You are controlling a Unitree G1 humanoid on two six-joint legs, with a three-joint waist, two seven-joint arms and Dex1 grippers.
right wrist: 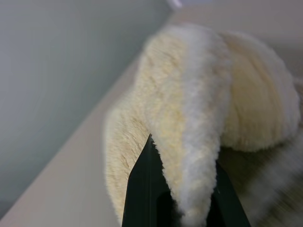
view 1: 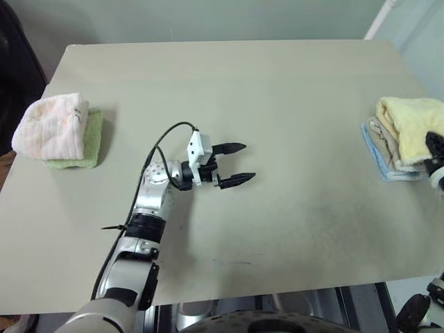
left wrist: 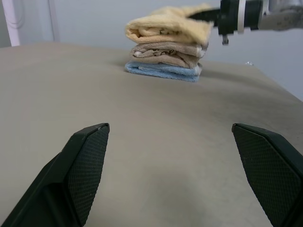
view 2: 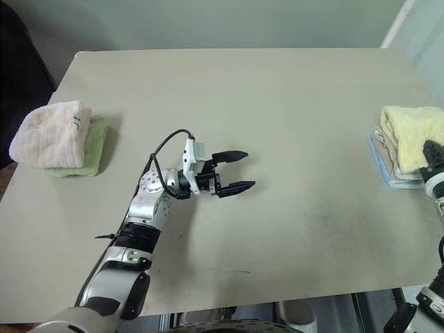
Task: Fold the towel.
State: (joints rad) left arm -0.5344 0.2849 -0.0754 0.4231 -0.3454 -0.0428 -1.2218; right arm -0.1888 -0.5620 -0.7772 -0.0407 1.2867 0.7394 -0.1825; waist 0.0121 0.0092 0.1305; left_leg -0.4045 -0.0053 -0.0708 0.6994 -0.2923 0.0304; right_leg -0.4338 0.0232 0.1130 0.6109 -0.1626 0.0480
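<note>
Your towel (view 1: 411, 125) is sitting folded at the table's (view 1: 277, 90) right edge, topping a small stack: pale yellow, thick and fluffy, with a rounded fold facing the middle of the table. Under it are lying a beige towel (left wrist: 165, 53) and, at the bottom, a blue towel (left wrist: 163, 71). In the right wrist view the yellow pile is looking plush, with a whitish edge band (right wrist: 201, 123) running down over the black fingers. No writing or label is showing on it that you could read from here.

Your right gripper (view 1: 436, 149) is reaching in level from the table's right side, and its fingers are pinched together on the towel (a fold of the cloth is draping over them in the wrist view). The left wrist view is showing the same gripper at the stack's top layer.

Your left gripper (view 1: 237, 165) is hovering over the bare middle of the table, pointing toward the stack, its two fingers spread wide and holding nothing. It is well apart from the towel.

Near the left edge a pink-white towel (view 1: 52, 125) is resting folded on a green towel (view 1: 87, 146), well away from both grippers. Faint marks are showing on the pink one, too small to read.
</note>
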